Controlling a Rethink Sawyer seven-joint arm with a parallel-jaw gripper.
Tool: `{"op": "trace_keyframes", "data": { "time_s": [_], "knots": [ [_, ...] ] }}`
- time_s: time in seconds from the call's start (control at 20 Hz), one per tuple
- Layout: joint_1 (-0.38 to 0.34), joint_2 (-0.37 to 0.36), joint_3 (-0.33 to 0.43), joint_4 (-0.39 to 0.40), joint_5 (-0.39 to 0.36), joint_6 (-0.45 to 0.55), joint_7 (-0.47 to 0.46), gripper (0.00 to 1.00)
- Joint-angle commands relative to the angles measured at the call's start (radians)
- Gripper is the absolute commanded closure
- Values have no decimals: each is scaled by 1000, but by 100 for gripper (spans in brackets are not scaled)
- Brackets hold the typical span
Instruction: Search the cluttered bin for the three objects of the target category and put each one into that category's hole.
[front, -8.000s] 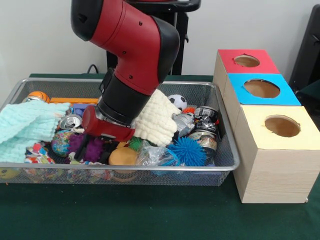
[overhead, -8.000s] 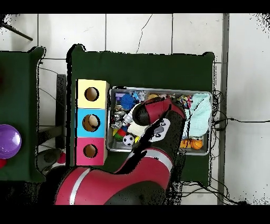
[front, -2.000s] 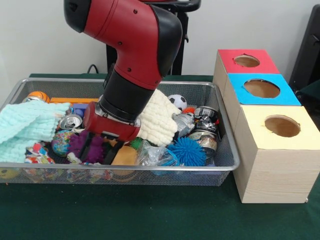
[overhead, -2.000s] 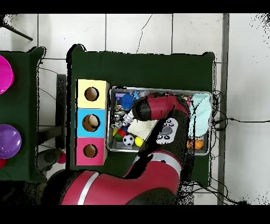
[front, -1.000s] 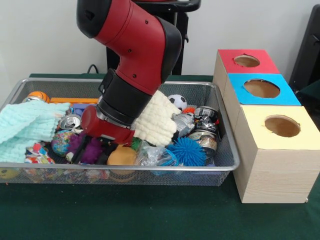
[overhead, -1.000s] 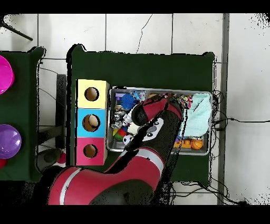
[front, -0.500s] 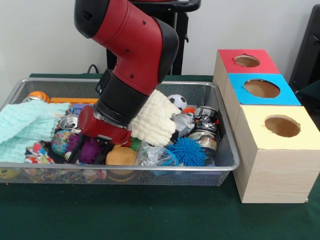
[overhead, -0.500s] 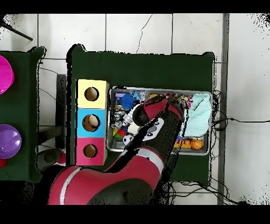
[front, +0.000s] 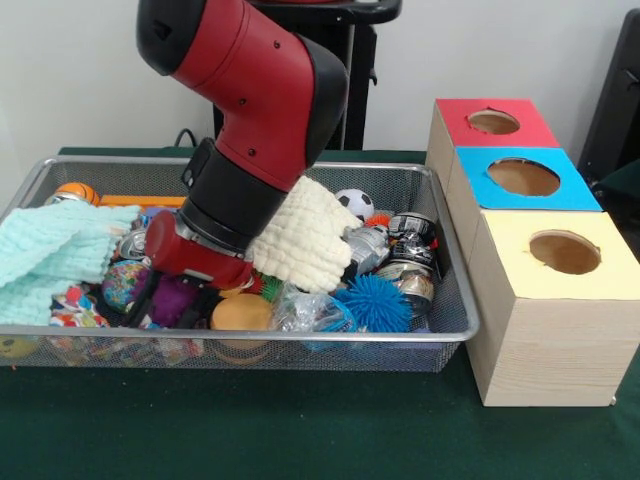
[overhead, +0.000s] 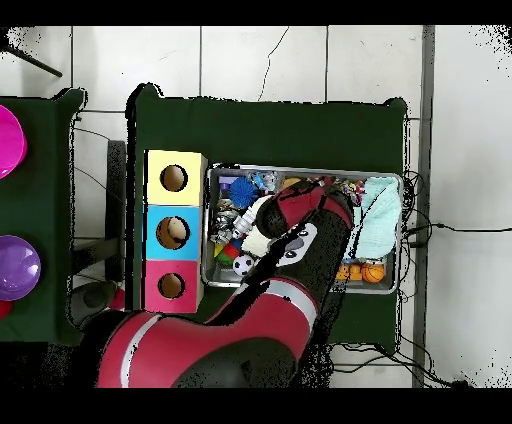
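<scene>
The red and black arm (front: 250, 110) is the biggest thing here — it comes down from the upper middle of the front view, bends at a bulky red elbow, and slants down to the left into the wire mesh bin (front: 455, 300), its black wrist section ending in a red cuff low among the clutter. The gripper (front: 165, 295) is sunk behind that cuff and the toys around it, so whether its fingers are spread or closed cannot be told from either view. From overhead the arm (overhead: 290, 250) sweeps up from the bottom and covers the middle of the bin (overhead: 210, 275). The mint-green cloth (front: 50, 255) lies heaped over the bin's left end, reaching the rim there; the cream waffle-weave cloth (front: 300, 240) sits bunched against the arm's right side. Three boxes stand in a row just beside the bin's right end: red-topped farthest, blue-topped in the middle, and the yellow-topped box (front: 545, 310) nearest the camera, its round hole (front: 565, 252) open and unobstructed. Green table (front: 300, 430) lies bare in front of the bin and boxes. One patterned fabric scrap (front: 75, 305) shows at the bin's front left, under the edge of the mint cloth and near the gripper — well apart from the yellow box. Smaller pieces crowd the rest: a blue spiky ball (front: 380, 302) at front right, an orange ball (front: 240, 313), a purple fuzzy toy (front: 180, 298) right beside the cuff, crushed cans (front: 410, 240), and a small soccer ball (front: 353, 203) by the far rim.
</scene>
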Motion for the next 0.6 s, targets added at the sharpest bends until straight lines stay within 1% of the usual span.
{"op": "trace_keyframes", "data": {
  "time_s": [0.05, 0.35, 0.6],
  "knots": [
    [-68, 25, 117, -34, -26, -20, 70, 0],
    [-96, 24, 138, -43, -36, -33, 56, 0],
    [-115, 14, 157, -37, -36, -22, 49, 0]
  ]
}}
